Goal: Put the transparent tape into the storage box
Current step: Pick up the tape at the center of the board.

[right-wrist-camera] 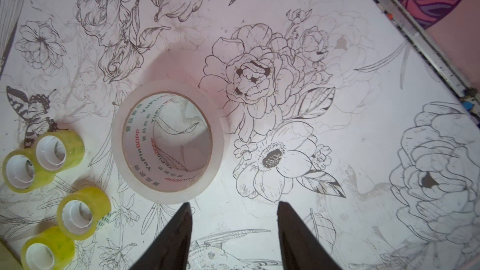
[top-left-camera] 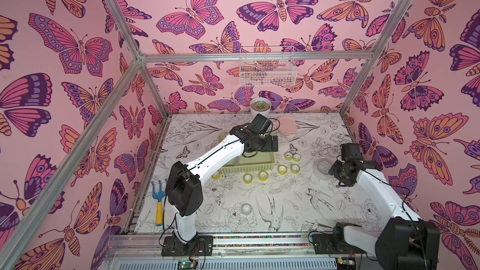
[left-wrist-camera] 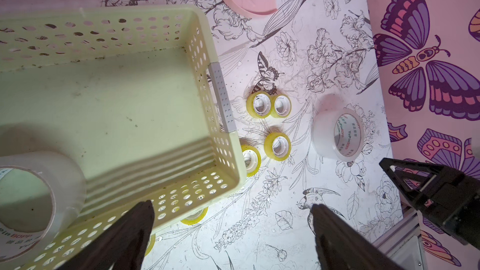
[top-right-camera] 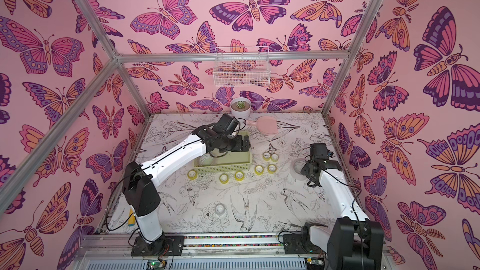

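- While both arms reach in from its 6 o'clock edge, the desk (top-left-camera: 298, 190), white with inked flowers and birds, carries nearly everything. Clock directions follow the top views, with 12 o'clock at the back wall.
- The left arm (top-left-camera: 220, 151) stretches over the storage box. The right arm (top-left-camera: 374, 190) leans in along the desk's 3 o'clock side.
- The storage box (top-left-camera: 246, 168) (top-right-camera: 223, 169) (left-wrist-camera: 202, 74) is pale yellow-green with perforated sides. It lies just toward 12 o'clock from the desk's middle.
- A white wire basket (top-left-camera: 267, 71) hangs on the back wall at 12 o'clock, above a white pot (top-left-camera: 260, 109) holding a succulent.
- A pink scoop (top-left-camera: 287, 124) lies flat at 1 o'clock from the box.
- A blue hand rake (top-left-camera: 158, 201) with a yellow handle lies at the desk's 8 o'clock edge.
- The left fingers (left-wrist-camera: 122, 242) are spread wide with nothing between them, above the box's 3 o'clock end.
- The right fingers (right-wrist-camera: 171, 240) stand partly apart with an empty gap, at 3 o'clock from the second wide clear roll. One tip is just beside its rim; contact cannot be told.
- One wide clear roll (top-right-camera: 206, 161) (left-wrist-camera: 67, 177) lies flat inside the box, at its 9 o'clock end.
- The second wide clear roll (top-left-camera: 323, 168) (right-wrist-camera: 118, 146) lies flat on the desk, outside the box at 3 o'clock.
- Seven yellow rolls (top-left-camera: 288, 155) sit outside the box. A touching pair is at 3 o'clock, two are at 4 o'clock, and three are along the 6 o'clock wall.
- A small colourless roll (top-left-camera: 246, 208) lies well apart from the box, at 6 o'clock.
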